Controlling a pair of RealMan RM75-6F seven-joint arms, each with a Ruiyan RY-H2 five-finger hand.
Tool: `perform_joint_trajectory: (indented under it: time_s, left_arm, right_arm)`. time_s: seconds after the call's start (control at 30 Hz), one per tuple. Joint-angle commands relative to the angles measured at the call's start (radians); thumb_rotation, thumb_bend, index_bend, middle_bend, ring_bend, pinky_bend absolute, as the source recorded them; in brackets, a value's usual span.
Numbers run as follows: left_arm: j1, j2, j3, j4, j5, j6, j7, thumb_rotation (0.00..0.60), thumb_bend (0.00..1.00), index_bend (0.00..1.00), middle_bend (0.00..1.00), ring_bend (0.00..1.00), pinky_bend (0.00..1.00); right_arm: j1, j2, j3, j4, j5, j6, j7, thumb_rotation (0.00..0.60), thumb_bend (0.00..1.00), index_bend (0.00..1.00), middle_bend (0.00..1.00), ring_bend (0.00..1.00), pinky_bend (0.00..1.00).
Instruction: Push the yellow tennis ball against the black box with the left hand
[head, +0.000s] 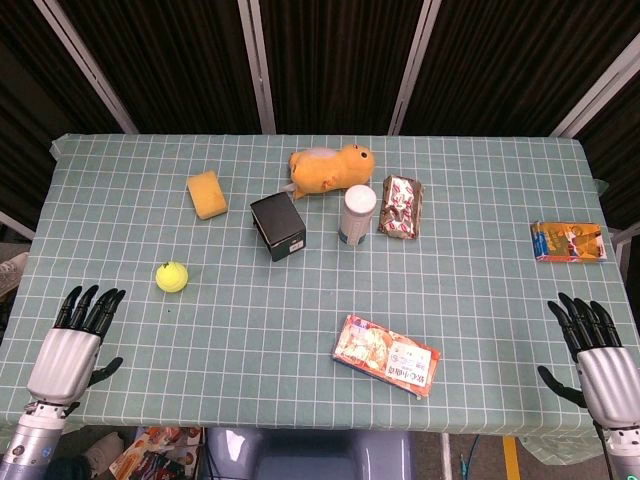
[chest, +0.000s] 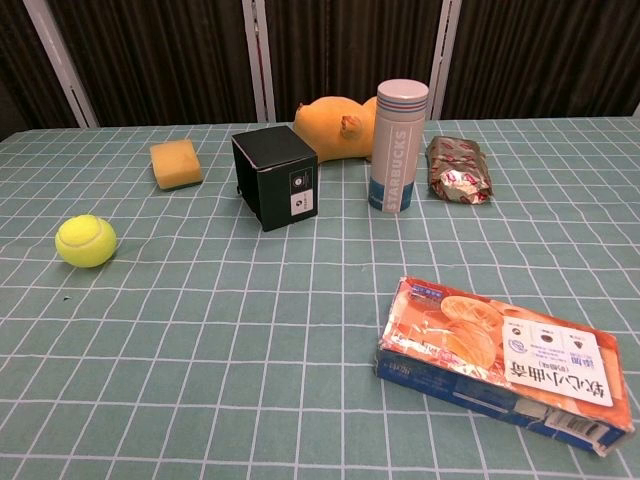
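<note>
The yellow tennis ball (head: 171, 276) (chest: 86, 241) lies on the green checked cloth, well left of the black box (head: 277, 226) (chest: 275, 177), with open cloth between them. My left hand (head: 74, 341) rests at the near left edge, fingers spread and empty, a short way left of and nearer than the ball. My right hand (head: 596, 350) sits at the near right edge, also spread and empty. Neither hand shows in the chest view.
A yellow sponge (head: 207, 193) lies behind the ball. An orange plush toy (head: 330, 168), a white bottle (head: 358, 214) and a foil snack pack (head: 401, 207) stand right of the box. A biscuit box (head: 387, 356) lies near front; an orange packet (head: 568, 241) far right.
</note>
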Motion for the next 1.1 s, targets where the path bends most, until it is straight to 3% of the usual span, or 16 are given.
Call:
perform_joint_trajectory:
  time_s: [0.03, 0.27, 0.37, 0.47, 0.53, 0.57, 0.6, 0.7, 0.93, 1.1]
  left_arm:
    - [0.002, -0.005, -0.007, 0.001, -0.032, -0.024, 0.033, 0.6, 0.04, 0.0, 0.1, 0.03, 0.0]
    - [-0.004, -0.013, -0.017, 0.041, -0.025, -0.031, 0.029, 0.6, 0.05, 0.0, 0.12, 0.05, 0.01]
    - [0.001, -0.026, -0.039, 0.085, -0.073, -0.035, 0.051, 0.6, 0.06, 0.03, 0.21, 0.19, 0.15]
    - [-0.025, -0.024, -0.057, 0.136, -0.107, -0.088, 0.053, 0.6, 0.15, 0.23, 0.4, 0.41, 0.38]
    - [-0.052, -0.026, -0.063, 0.203, -0.103, -0.126, 0.011, 0.6, 0.37, 0.44, 0.56, 0.57, 0.53]
    - [-0.067, -0.026, -0.064, 0.246, -0.104, -0.151, -0.012, 0.6, 0.43, 0.49, 0.59, 0.59, 0.56]
    - [-0.082, -0.031, -0.07, 0.295, -0.113, -0.177, -0.036, 0.6, 0.48, 0.53, 0.61, 0.61, 0.57]
    - [-0.103, -0.045, -0.081, 0.374, -0.132, -0.213, -0.067, 0.6, 0.52, 0.55, 0.6, 0.6, 0.57]
    - [-0.167, -0.085, -0.08, 0.475, -0.129, -0.31, -0.201, 0.6, 0.45, 0.58, 0.64, 0.65, 0.62]
    - [-0.216, -0.125, -0.067, 0.543, -0.113, -0.375, -0.225, 0.6, 0.44, 0.56, 0.61, 0.64, 0.62]
  right_arm:
    - [0.001, 0.001, 0.004, -0.001, -0.005, 0.009, 0.012, 0.6, 0.27, 0.0, 0.0, 0.0, 0.0]
    - [0.003, 0.002, 0.005, 0.005, -0.009, 0.011, 0.023, 0.6, 0.27, 0.0, 0.0, 0.0, 0.0]
    - [0.001, 0.004, 0.004, 0.002, -0.004, 0.01, 0.019, 0.6, 0.27, 0.0, 0.0, 0.0, 0.0]
    - [-0.001, 0.007, 0.006, -0.002, 0.008, 0.007, 0.017, 0.6, 0.27, 0.0, 0.0, 0.0, 0.0]
    - [-0.003, 0.011, 0.007, -0.005, 0.012, 0.007, 0.021, 0.6, 0.27, 0.0, 0.0, 0.0, 0.0]
    - [-0.005, 0.013, 0.007, -0.007, 0.014, 0.009, 0.023, 0.6, 0.27, 0.0, 0.0, 0.0, 0.0]
    - [-0.009, 0.015, 0.007, -0.007, 0.014, 0.015, 0.023, 0.6, 0.27, 0.0, 0.0, 0.0, 0.0]
    - [-0.015, 0.017, 0.007, -0.006, 0.011, 0.029, 0.027, 0.6, 0.27, 0.0, 0.0, 0.0, 0.0]
    - [-0.016, 0.016, 0.01, -0.002, 0.015, 0.027, 0.033, 0.6, 0.27, 0.0, 0.0, 0.0, 0.0]
    - [-0.015, 0.018, 0.011, -0.002, 0.012, 0.028, 0.038, 0.6, 0.27, 0.0, 0.0, 0.0, 0.0]
